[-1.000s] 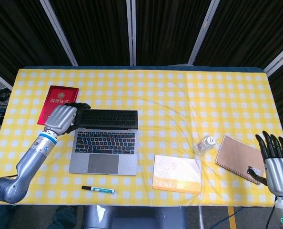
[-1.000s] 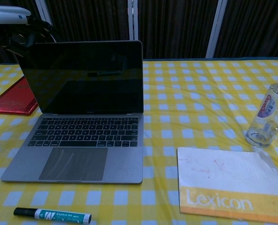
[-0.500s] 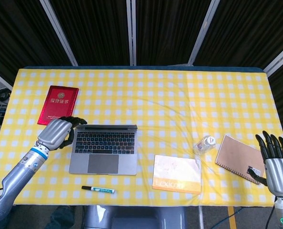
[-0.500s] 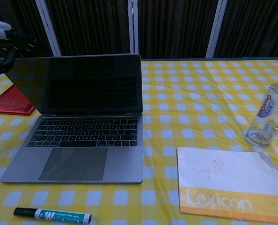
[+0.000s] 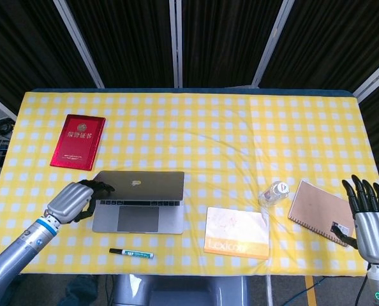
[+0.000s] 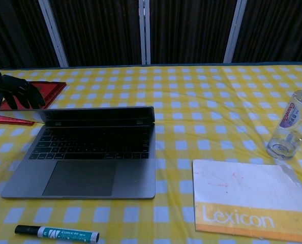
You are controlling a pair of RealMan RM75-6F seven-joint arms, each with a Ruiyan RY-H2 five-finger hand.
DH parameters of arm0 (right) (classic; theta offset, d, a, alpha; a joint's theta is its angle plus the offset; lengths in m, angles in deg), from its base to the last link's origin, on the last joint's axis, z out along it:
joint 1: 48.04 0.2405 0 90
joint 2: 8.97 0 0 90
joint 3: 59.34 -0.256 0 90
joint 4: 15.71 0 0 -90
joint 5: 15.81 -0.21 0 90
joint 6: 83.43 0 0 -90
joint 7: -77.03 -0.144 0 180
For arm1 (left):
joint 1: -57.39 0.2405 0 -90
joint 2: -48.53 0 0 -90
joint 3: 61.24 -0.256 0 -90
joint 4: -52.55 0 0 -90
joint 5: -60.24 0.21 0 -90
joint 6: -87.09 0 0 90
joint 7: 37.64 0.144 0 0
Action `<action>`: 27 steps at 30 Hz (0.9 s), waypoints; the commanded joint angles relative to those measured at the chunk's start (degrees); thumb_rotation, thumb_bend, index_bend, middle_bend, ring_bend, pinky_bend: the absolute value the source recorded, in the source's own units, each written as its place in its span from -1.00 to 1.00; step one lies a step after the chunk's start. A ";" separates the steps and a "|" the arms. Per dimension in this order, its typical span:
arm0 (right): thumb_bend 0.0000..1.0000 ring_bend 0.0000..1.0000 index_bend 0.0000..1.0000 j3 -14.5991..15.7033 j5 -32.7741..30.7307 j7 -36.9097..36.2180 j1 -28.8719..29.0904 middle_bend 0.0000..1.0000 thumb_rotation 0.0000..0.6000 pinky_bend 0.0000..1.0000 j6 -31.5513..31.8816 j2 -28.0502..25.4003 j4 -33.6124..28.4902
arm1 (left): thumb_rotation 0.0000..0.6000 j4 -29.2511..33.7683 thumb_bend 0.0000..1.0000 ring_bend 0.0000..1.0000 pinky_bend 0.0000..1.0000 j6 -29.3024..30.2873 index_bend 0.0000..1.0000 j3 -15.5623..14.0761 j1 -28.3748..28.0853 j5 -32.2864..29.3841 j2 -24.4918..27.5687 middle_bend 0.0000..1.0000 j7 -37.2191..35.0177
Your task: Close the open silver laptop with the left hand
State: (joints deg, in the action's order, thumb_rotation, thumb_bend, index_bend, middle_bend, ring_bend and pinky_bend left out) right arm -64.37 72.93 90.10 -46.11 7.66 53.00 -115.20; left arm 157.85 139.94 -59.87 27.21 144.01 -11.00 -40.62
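The silver laptop [image 5: 138, 201] [image 6: 90, 152] lies near the table's front left, its lid tipped far forward over the keyboard with a gap still showing. My left hand [image 5: 71, 201] [image 6: 8, 94] grips the lid's left corner, dark fingers curled over the edge. The trackpad and front of the base stay uncovered. My right hand [image 5: 368, 213] is at the table's front right edge, fingers spread and upright, holding nothing, beside a brown notebook [image 5: 320, 210].
A red booklet [image 5: 78, 141] lies behind the laptop at left. A green marker [image 5: 131, 254] sits in front of it. An orange-and-white Lexicon box [image 5: 237, 232] and a small clear bottle [image 5: 274, 193] stand to the laptop's right.
My left hand has drawn the lid down and toward the front, from near upright to nearly flat over the keyboard. The right hand has not moved.
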 commanded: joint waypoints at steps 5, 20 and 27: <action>-1.00 -1.00 -1.00 -0.07 -0.11 -0.18 -0.04 -1.00 1.00 -1.00 0.05 -0.09 -0.04 | 1.00 -1.45 1.00 -0.53 -0.46 -0.18 -0.51 -2.16 0.45 2.57 -2.27 -0.48 -0.97; -1.00 -1.00 -1.00 -0.15 -0.39 -0.77 -0.10 -1.00 1.00 -1.00 -0.02 -0.40 -0.03 | 1.00 -6.05 1.00 -0.53 -0.46 -2.78 -0.51 -4.34 -0.46 2.45 -12.24 -0.48 3.04; -1.00 -1.00 -1.00 -0.12 -0.30 -1.20 -0.16 -1.00 1.00 -1.00 0.02 -0.62 -0.12 | 1.00 -7.72 1.00 -0.53 -0.49 -2.99 -0.51 -5.03 -0.24 1.30 -15.73 -0.48 4.18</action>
State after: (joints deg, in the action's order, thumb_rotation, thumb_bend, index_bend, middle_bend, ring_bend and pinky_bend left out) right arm -64.50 72.62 88.90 -46.27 7.69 52.39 -115.32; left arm 150.43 137.00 -64.71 26.89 145.51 -26.41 -36.46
